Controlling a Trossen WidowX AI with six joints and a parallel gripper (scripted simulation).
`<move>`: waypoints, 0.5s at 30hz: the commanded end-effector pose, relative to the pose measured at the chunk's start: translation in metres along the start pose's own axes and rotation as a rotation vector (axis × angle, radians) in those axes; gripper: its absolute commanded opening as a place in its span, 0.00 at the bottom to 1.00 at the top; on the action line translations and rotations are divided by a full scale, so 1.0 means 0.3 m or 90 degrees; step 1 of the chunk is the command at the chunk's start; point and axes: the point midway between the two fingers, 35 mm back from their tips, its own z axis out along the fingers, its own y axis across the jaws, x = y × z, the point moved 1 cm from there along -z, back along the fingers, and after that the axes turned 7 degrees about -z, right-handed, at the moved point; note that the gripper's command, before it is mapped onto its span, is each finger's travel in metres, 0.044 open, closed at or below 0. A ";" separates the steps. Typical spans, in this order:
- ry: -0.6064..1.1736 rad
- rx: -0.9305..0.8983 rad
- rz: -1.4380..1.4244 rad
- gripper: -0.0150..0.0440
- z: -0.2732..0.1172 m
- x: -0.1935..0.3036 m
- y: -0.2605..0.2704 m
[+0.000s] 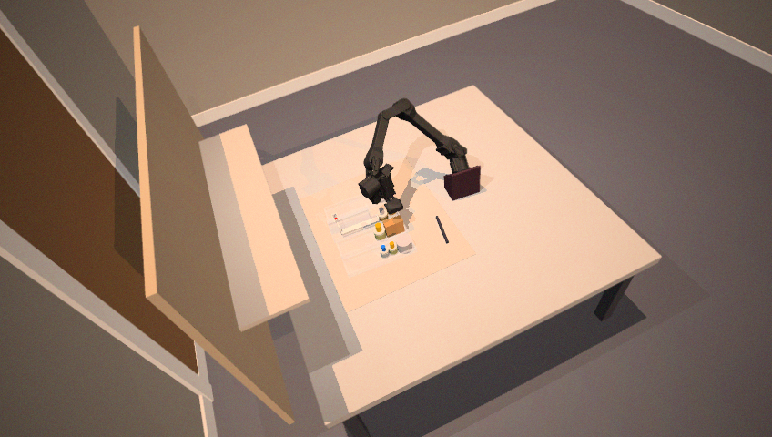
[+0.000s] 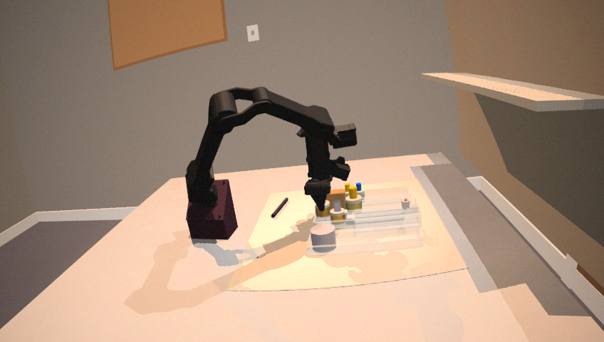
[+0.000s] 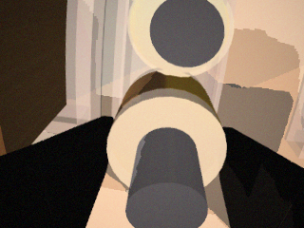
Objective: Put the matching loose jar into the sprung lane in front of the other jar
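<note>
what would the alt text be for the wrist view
Looking down between the black gripper fingers, which are shut on the body of a grey-capped cream jar. Just ahead stands a second cream jar with a matching grey cap, between the clear walls of the lane. A brown box fills the left edge.
</note>
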 end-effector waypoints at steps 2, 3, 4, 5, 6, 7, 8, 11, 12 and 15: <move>-0.014 0.007 0.009 0.25 -0.006 -0.021 -0.009; -0.014 0.007 0.009 0.25 -0.006 -0.021 -0.009; -0.014 0.007 0.009 0.25 -0.006 -0.021 -0.009; -0.014 0.007 0.009 0.25 -0.006 -0.021 -0.009; -0.014 0.007 0.009 0.25 -0.006 -0.021 -0.010; -0.014 0.007 0.009 0.25 -0.006 -0.022 -0.010; -0.014 0.007 0.009 0.25 -0.006 -0.022 -0.010; -0.014 0.007 0.009 0.25 -0.006 -0.024 -0.010; -0.014 0.007 0.009 0.25 -0.007 -0.024 -0.010; -0.014 0.007 0.009 0.25 -0.007 -0.025 -0.010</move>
